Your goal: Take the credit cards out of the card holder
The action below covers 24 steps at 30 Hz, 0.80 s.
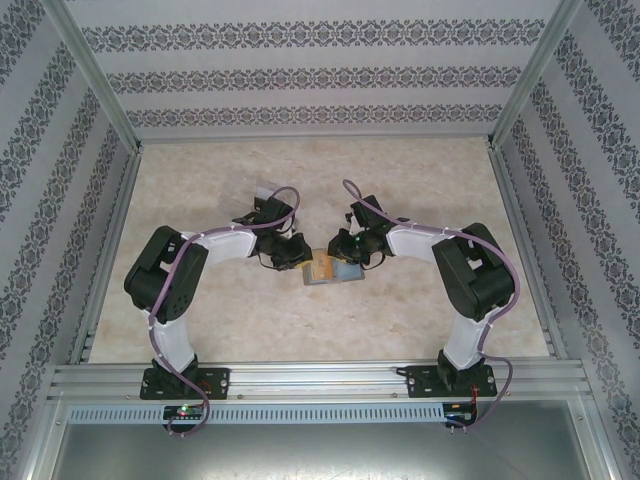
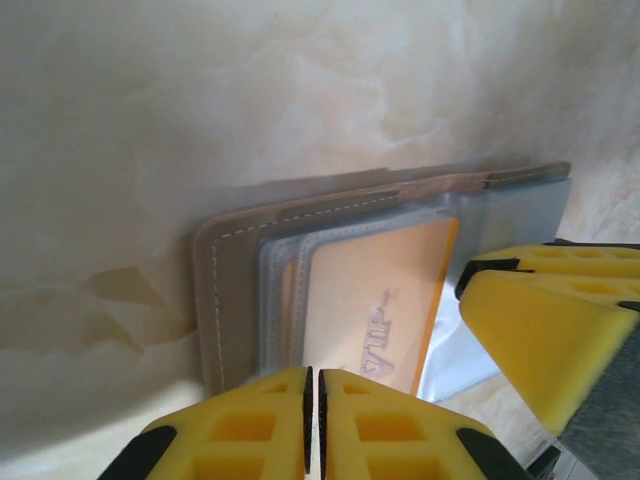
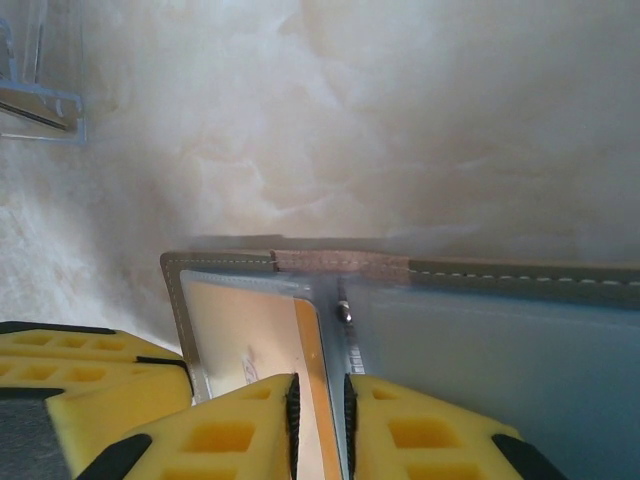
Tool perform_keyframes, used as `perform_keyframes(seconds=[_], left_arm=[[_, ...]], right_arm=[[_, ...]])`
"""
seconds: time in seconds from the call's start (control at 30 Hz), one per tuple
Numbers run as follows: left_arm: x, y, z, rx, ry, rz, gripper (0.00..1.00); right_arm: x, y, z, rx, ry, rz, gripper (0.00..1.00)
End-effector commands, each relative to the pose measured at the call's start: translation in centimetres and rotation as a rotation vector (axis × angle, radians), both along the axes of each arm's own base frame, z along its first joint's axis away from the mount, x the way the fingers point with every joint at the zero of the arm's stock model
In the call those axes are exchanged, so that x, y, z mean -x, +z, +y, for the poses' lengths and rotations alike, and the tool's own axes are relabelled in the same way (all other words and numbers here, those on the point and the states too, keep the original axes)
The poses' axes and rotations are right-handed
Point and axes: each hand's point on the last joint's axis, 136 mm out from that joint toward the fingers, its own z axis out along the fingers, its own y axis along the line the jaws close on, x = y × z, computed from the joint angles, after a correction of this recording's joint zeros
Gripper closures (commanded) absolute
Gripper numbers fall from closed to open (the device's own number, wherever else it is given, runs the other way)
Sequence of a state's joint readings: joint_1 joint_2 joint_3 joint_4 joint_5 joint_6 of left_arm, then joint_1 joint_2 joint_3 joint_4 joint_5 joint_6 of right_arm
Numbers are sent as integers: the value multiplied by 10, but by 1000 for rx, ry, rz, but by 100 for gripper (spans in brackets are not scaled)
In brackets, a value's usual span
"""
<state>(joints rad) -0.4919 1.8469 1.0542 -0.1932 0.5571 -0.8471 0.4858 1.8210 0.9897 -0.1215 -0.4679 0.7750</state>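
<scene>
We see the card holder (image 1: 333,270) lying open and flat near the middle of the table (image 1: 200,320), a grey stitched cover with clear plastic sleeves stacked inside. One tan-gold card (image 2: 370,290) with raised "VIP" lettering sits in the top sleeve of one panel, orange edge toward the spine. The other panel reads blue-grey, and we can't tell its contents.

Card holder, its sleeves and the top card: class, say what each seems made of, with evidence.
The card holder looks like matte leather or faux leather: stitched edge. Its sleeves look like clear glossy plastic: card shows through. The credit card is probably stiff plastic, tan-gold, with raised lettering.
</scene>
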Motion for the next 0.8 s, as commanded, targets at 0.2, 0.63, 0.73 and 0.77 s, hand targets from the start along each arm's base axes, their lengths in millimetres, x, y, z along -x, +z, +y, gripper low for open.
perform_keyframes(seconds=[0.2, 0.63, 0.73, 0.77], left_arm=[[6, -16, 2, -57, 11, 55, 89], [13, -30, 8, -89, 13, 91, 92], [13, -31, 8, -92, 15, 94, 93], [13, -31, 9, -94, 14, 93, 93]], right_arm=[[3, -15, -4, 22, 22, 9, 79], [4, -6, 9, -63, 66, -5, 82], [4, -5, 9, -66, 67, -6, 85], [5, -6, 9, -65, 66, -5, 85]])
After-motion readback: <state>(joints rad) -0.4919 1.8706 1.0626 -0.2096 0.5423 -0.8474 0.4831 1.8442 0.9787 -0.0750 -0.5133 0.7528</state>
